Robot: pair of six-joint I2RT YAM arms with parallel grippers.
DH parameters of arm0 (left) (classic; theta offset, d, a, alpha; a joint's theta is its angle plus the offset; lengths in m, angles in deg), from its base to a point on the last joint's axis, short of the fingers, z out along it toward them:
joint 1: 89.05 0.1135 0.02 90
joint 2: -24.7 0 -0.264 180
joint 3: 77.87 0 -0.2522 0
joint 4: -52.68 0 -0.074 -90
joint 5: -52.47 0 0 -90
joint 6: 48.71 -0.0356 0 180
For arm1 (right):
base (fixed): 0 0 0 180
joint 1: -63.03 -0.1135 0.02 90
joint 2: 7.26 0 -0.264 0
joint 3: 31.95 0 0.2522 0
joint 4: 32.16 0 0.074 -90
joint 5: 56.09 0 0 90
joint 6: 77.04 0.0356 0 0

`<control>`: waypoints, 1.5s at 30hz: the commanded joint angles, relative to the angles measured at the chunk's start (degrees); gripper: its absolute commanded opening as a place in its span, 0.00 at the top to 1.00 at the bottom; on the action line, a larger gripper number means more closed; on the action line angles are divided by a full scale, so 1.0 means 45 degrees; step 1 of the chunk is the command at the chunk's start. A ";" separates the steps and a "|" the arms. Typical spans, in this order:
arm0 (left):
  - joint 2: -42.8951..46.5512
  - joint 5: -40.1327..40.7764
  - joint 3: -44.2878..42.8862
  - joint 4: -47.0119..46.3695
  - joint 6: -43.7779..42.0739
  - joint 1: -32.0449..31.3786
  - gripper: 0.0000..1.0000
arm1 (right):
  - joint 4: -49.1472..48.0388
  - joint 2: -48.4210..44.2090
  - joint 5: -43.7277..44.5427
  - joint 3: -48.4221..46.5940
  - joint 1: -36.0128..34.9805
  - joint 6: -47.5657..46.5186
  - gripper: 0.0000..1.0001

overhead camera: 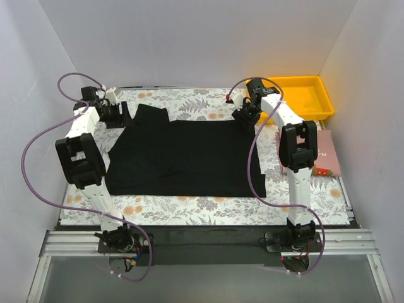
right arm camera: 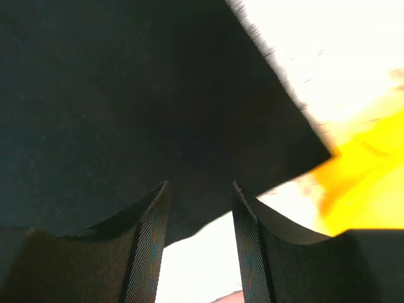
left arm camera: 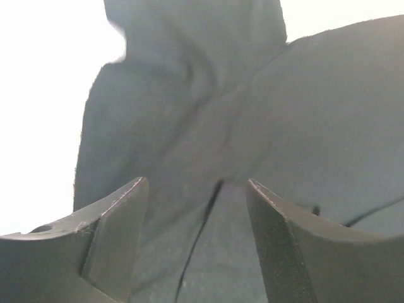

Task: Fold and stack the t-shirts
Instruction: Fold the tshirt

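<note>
One black t-shirt (overhead camera: 183, 158) lies spread on the floral table, a sleeve sticking out at the far left. My left gripper (overhead camera: 118, 115) is open at the shirt's far left corner; in the left wrist view its fingers (left arm camera: 120, 221) straddle rumpled black cloth (left arm camera: 208, 139) without pinching it. My right gripper (overhead camera: 243, 118) is open at the shirt's far right corner; in the right wrist view the shirt's hem (right arm camera: 189, 126) lies between and beyond its fingers (right arm camera: 151, 240), with nothing clamped.
A yellow tray (overhead camera: 304, 95) stands at the far right corner, also showing in the right wrist view (right arm camera: 372, 183). A pinkish book (overhead camera: 328, 151) lies right of the shirt. White walls enclose the floral tablecloth (overhead camera: 189, 205).
</note>
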 commanded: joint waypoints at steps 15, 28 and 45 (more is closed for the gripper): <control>0.3607 0.1629 0.5689 0.2105 -0.2494 0.0117 0.50 | 0.0696 -0.6756 -0.1361 0.9867 -0.1851 -0.0041 0.61; 0.4740 0.4010 0.9107 0.1151 -0.3158 0.0292 0.56 | -0.0944 -0.6249 -0.0794 1.2562 -0.2768 0.0369 0.64; 0.5973 0.1501 0.7104 0.2613 -0.4038 0.1210 0.48 | -0.0184 -0.7970 -0.0969 1.1496 -0.3592 0.0820 0.57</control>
